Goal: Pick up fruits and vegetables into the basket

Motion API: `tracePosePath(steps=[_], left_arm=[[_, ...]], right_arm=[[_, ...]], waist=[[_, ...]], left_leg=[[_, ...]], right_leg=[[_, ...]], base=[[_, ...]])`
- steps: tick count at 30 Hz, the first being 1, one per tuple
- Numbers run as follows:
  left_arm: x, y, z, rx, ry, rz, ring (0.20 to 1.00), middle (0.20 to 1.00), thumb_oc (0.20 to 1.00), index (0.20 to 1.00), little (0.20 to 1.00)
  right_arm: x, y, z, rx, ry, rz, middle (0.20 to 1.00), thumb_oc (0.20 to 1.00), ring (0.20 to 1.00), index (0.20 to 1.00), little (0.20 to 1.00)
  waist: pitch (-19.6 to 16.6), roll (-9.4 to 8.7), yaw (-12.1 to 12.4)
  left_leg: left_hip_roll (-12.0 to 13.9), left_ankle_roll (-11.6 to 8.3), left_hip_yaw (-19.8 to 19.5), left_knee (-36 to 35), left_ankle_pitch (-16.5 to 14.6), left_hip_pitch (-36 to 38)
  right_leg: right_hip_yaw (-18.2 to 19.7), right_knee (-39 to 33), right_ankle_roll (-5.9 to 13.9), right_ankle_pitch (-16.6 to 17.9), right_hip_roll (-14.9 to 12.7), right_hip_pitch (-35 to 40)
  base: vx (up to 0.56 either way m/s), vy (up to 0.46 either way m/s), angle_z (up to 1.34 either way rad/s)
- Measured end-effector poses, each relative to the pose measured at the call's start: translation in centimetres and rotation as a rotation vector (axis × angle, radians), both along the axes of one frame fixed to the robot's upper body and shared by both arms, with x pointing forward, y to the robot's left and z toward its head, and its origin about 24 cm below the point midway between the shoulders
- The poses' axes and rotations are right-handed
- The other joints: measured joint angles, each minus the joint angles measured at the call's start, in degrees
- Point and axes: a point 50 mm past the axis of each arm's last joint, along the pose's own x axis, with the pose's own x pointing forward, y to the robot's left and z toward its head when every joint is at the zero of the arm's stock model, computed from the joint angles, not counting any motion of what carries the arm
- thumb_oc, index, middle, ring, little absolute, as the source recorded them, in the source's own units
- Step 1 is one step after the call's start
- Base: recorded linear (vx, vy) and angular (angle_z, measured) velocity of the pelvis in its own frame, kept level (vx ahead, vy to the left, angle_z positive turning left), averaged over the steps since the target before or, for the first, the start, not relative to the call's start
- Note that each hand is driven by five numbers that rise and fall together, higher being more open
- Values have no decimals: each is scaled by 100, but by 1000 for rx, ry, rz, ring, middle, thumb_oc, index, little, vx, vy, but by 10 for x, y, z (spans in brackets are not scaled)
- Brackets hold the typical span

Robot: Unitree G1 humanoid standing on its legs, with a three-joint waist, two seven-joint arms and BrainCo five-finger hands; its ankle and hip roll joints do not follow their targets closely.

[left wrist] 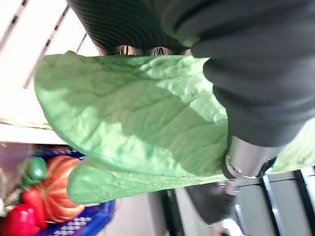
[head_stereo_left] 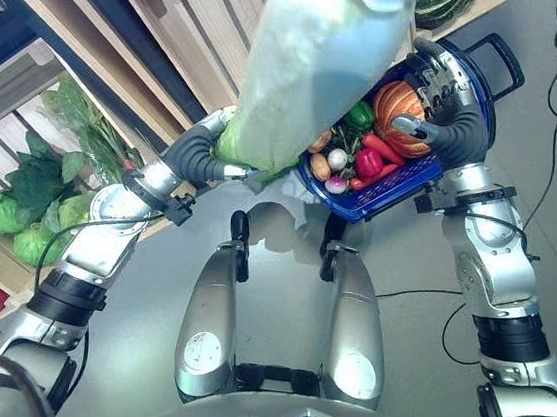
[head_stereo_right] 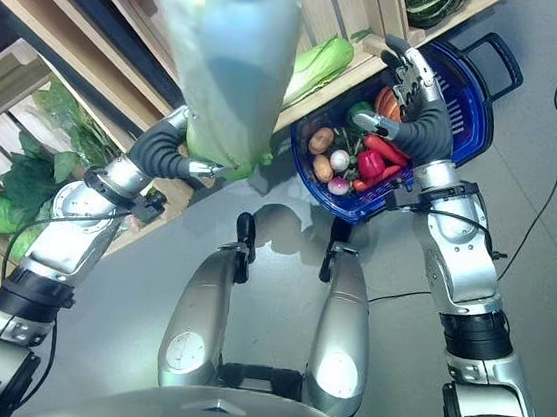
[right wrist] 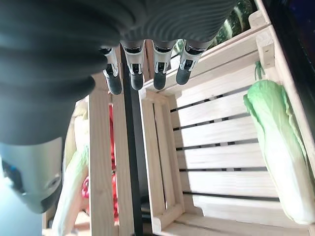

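Left hand (head_stereo_right: pixel 195 167) raised, fingers wrapped around the leafy end of a long cabbage (head_stereo_right: pixel 233 62) held base up beside the blue basket (head_stereo_right: pixel 475 115). Right hand (head_stereo_right: pixel 416 103), fingers relaxed and apart, hovers over the basket above pumpkin (head_stereo_left: pixel 409 108) and peppers (head_stereo_left: pixel 368 163).

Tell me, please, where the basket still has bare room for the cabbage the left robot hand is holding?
The blue basket is bare on its handle side, beyond the right robot hand. The shelf-side half is crowded: pumpkin, red peppers, potatoes. The cabbage in the left robot hand looks longer than that free patch.
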Motion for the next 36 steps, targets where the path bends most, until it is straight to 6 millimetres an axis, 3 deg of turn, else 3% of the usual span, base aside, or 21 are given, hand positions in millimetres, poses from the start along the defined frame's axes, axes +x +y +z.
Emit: tracePosePath(steps=[10,16,31,36], left_arm=[[11,4,-2,213,-43,58,200,200,200,200,200],[16,1,-5,232,-38,60,200,200,200,200,200],[19,-14,-22,262,27,25,200,200,200,200,200],[20,-15,-27,277,86,2,200,200,200,200,200]], right_arm=[[1,29,-6,-95,95,213,1000,1000,1000,1000,1000],[1,40,-4,-102,123,276,1000,1000,1000,1000,1000],[-9,88,-34,-40,299,515,1000,1000,1000,1000,1000],[-8,88,-38,-53,326,516,1000,1000,1000,1000,1000]], waist=[[0,0,-23],[0,0,-82],[2,4,-96],[7,17,-83]], left_leg=[[2,1,3,2,0,32],[1,1,8,0,0,29],[-10,1,57,-90,14,30],[-16,-7,61,-137,48,27]], right_leg=[[9,5,3,2,1,32],[12,-5,4,4,4,26],[51,0,5,4,-1,-31],[48,-22,4,3,-1,-59]], base=[[0,0,0],[0,0,0],[-1,2,0],[0,0,0]])
